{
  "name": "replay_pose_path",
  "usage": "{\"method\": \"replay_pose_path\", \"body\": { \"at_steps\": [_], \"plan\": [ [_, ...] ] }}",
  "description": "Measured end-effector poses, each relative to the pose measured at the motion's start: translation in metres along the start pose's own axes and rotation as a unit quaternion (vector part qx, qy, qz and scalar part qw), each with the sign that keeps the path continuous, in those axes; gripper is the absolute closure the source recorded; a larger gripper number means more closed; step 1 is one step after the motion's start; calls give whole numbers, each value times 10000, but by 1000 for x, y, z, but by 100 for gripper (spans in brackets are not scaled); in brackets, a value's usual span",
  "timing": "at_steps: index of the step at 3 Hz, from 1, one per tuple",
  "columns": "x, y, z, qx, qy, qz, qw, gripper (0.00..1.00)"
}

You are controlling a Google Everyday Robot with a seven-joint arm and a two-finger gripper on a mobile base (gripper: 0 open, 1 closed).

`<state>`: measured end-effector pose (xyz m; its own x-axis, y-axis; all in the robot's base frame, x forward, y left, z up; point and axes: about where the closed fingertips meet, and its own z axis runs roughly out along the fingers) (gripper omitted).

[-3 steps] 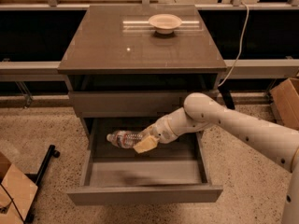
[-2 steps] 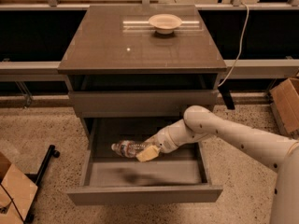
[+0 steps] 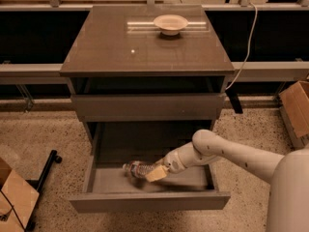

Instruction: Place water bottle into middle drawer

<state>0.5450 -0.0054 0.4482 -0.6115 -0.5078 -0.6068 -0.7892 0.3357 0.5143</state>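
Note:
The water bottle [image 3: 137,168] is a small clear bottle lying on its side, low over the grey floor of the pulled-out middle drawer [image 3: 149,201], left of centre. My gripper [image 3: 155,172] reaches in from the right on a white arm and is opening at the bottle's right end, with a tan fingertip [image 3: 157,174] in front of it. The matching upper drawer front [image 3: 147,106] is closed above. I cannot tell whether the bottle touches the drawer floor.
A shallow cream bowl [image 3: 170,24] sits at the back of the cabinet top [image 3: 120,47]. A cardboard box [image 3: 295,111] stands on the floor at the right, another [image 3: 12,197] at the lower left by a black stand leg [image 3: 46,166]. A white cable [image 3: 246,47] hangs at the right.
My gripper has moved down and slightly right with the bottle, from the back of the drawer opening to low over the drawer floor.

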Motion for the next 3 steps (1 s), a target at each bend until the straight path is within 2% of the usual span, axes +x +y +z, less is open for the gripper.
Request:
{"method": "replay_pose_path", "body": {
  "at_steps": [1, 2, 3],
  "plan": [
    [14, -12, 7, 20, -25, 190, 9998, 11],
    [14, -16, 9, 45, -51, 218, 9997, 0],
    [11, -18, 9, 57, -80, 223, 9997, 0]
  ]
}}
